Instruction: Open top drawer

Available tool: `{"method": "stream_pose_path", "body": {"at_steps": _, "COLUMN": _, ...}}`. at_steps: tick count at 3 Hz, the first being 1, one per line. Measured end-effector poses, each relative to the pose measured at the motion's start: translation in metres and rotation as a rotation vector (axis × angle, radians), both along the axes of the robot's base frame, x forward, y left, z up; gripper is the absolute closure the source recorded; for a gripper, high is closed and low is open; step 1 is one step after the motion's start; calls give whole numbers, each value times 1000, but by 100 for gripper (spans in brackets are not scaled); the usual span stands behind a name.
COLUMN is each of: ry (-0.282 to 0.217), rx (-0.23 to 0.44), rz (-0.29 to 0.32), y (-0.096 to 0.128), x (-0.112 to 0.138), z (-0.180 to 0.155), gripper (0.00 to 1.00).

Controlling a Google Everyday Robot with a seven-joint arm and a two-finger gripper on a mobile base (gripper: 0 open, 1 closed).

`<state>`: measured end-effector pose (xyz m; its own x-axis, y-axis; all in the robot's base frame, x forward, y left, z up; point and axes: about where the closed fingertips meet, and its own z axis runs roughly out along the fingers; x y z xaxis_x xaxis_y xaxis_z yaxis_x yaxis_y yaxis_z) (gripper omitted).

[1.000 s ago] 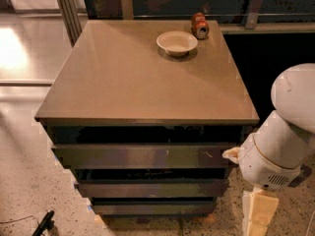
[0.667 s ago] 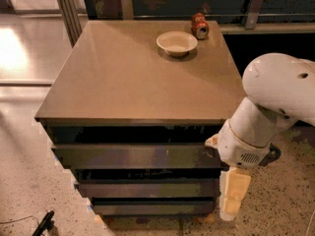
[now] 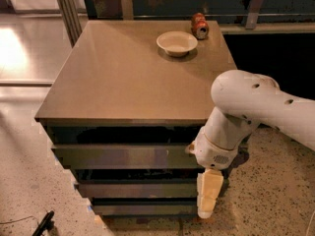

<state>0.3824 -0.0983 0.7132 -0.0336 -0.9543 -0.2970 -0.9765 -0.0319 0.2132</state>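
Hanging just below the right end of the top drawer point(image 3: 123, 157), the gripper point(image 3: 209, 196) appears staged to pull; its jaws are open.

I note a brown desk point(image 3: 123, 77) standing mid-room on a speckled floor point(image 3: 275, 200). To the left the flooring is a glossy pale surface point(image 3: 29, 112), with a bright glare point(image 3: 12, 48) at the far left. Metal posts point(image 3: 66, 6) rise behind the desk's left rear corner. A pale rail point(image 3: 275, 27) runs along the back, above a dark recess point(image 3: 280, 58). A black object point(image 3: 43, 223) lies on the floor at lower left. The hand point(image 3: 208, 200) hangs low at the desk's front right corner.
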Motion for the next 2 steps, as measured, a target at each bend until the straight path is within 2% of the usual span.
{"method": "stream_pose_path", "body": {"at_steps": 2, "ry": -6, "rx": 26, "rz": -19, "y": 3, "x": 9, "z": -4, "gripper": 0}}
